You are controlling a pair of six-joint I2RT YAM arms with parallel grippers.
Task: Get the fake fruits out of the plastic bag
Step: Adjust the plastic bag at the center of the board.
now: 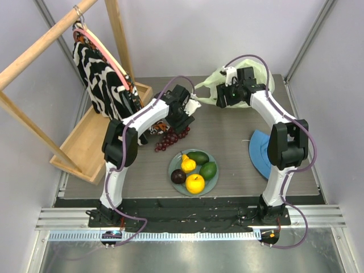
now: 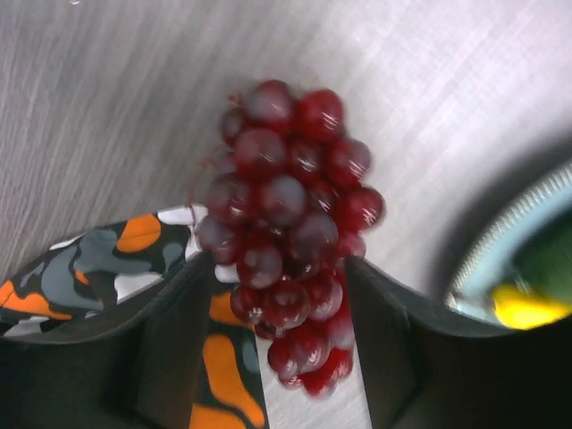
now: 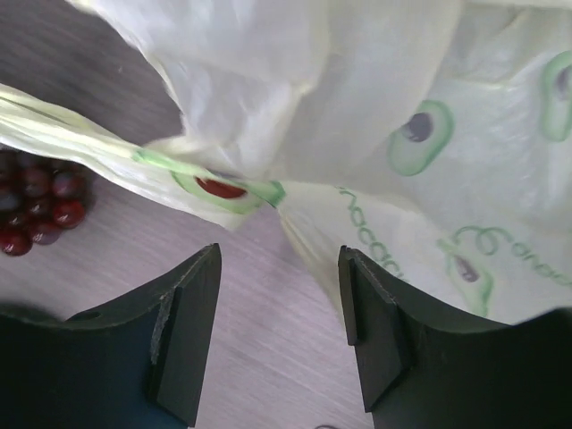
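Left claw [image 2: 277, 295], jaws apart, straddles grapes [image 2: 286, 206] just beyond plate's [image 1: 211, 185] left rim; bunch's long axis runs away from claw. Other fruits [image 1: 195, 183] on plate. Right claw [image 3: 279, 268], far beyond plate's right side, gapes empty, bag [image 3: 402, 134] edge just ahead.

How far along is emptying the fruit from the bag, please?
Done: five fruits sit on the plate. In hand: the grape bunch lies on the table inside the open left gripper. Left: the right gripper hangs open by the bag, its contents hidden.
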